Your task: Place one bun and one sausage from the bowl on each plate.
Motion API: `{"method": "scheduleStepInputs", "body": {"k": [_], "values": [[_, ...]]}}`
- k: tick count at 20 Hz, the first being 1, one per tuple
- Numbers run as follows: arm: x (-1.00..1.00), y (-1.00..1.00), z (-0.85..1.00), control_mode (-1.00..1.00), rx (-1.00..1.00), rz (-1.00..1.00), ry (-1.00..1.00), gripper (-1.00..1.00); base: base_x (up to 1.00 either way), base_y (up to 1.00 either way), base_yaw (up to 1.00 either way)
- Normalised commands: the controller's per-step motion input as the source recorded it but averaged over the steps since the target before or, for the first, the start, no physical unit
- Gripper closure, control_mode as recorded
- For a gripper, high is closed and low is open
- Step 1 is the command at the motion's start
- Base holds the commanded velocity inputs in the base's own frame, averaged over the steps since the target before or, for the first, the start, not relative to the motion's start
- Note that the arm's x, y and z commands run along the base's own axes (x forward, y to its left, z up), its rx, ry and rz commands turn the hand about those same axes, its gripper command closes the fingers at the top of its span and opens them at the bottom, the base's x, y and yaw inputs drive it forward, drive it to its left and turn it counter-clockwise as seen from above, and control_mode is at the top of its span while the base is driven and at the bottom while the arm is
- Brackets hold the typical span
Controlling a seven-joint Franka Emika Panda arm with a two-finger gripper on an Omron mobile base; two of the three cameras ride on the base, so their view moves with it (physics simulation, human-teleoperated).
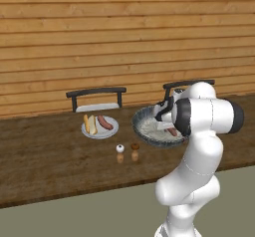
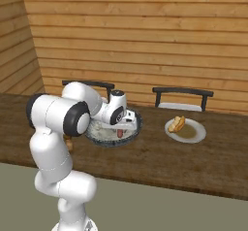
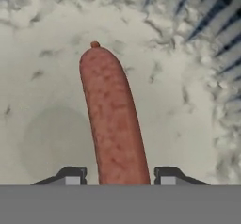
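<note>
**Sausage between the fingers, over the bowl**

From the left base view, you have one plate point(image 1: 112, 132) already set with a bun point(image 1: 90, 124) and a sausage point(image 1: 105, 122). The arm point(image 1: 199, 146) covers part of the bowl point(image 1: 142, 120), so the gripper's tips are hidden there.

From the right base view, the gripper point(image 2: 119, 131) hangs over the bowl point(image 2: 136, 126) with a reddish sausage end point(image 2: 119, 134) below it. The far plate point(image 2: 196, 135) holds a bun point(image 2: 176, 123) alone.

In the hand view, the sausage point(image 3: 113, 119) runs up from between the fingertips point(image 3: 71, 176) over the bowl's pale floor point(image 3: 42, 77). The fingers sit apart at its sides; you cannot tell whether they pinch it. Expect it light, smooth and round, likely to roll or swing, so grip mid-length across its width.
</note>
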Motion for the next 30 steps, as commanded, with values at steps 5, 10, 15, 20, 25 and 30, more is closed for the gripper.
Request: {"method": "scheduleStepInputs", "body": {"k": [5,10,15,20,25,30], "values": [[0.0,0.0,0.0,-1.0,0.0,0.0,0.0,1.0,0.0,0.0,0.0],[-0.04,0.0,0.15,-1.0,0.0,0.0,0.0,1.0,0.0,0.0,0.0],[-0.27,-0.01,0.98,-1.0,0.0,0.0,0.0,1.0,0.0,0.0,0.0],[-0.31,-0.14,1.0,-1.0,0.0,-0.02,0.0,1.0,0.0,0.0,0.0],[-0.19,-0.53,0.72,-1.0,0.0,-0.08,0.0,1.0,0.0,0.0,0.0],[-0.36,-0.65,0.41,-1.0,0.0,-0.2,0.0,1.0,0.0,0.0,0.0]]}}
